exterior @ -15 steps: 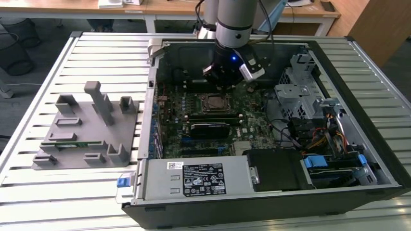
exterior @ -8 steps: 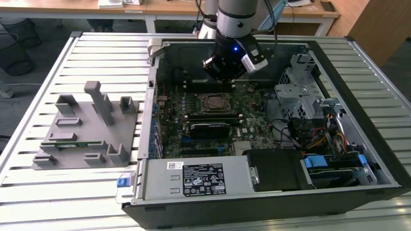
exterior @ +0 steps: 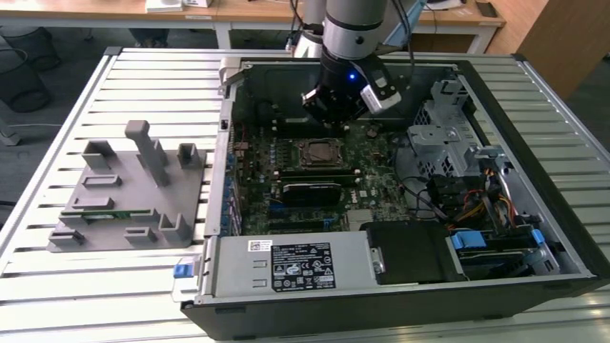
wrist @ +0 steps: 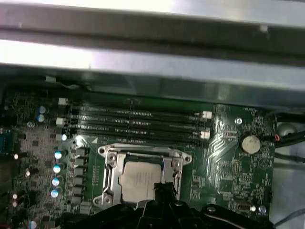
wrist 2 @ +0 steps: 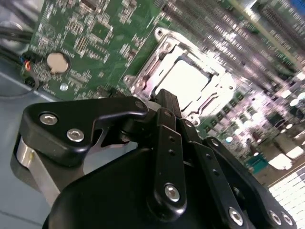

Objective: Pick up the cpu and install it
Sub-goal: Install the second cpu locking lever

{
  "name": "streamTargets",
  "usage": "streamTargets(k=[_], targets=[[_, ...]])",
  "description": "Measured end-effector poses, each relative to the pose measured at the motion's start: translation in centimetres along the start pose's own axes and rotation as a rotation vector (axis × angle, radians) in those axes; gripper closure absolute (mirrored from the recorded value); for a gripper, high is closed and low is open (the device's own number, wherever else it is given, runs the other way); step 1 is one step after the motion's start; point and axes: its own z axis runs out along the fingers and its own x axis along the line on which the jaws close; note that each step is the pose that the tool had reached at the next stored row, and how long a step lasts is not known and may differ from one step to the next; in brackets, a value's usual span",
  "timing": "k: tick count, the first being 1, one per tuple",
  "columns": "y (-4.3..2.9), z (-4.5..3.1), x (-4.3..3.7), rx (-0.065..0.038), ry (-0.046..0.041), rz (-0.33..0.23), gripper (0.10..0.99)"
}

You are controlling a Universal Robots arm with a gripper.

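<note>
Both wrist views close over socket [wrist: 140, 179]

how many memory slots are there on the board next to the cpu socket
4 memory slots in the first wrist view, parallel strips side by side just beyond the socket holding the cpu, between it and the case wall. The gripper hides some of the board.

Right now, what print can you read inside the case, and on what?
No text is legible.
On the power supply, the white sticker: too small.
The black label beside it: too small.
Top of the cpu: faint print, blurred.
Markings on the motherboard: blurred.
</note>
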Motion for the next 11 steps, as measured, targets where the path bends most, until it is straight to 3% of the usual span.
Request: streamTargets(k=[11], targets=[[-3.29, -0.01, 0.23, -0.002, 0.0063, 0.000, 0.980]])
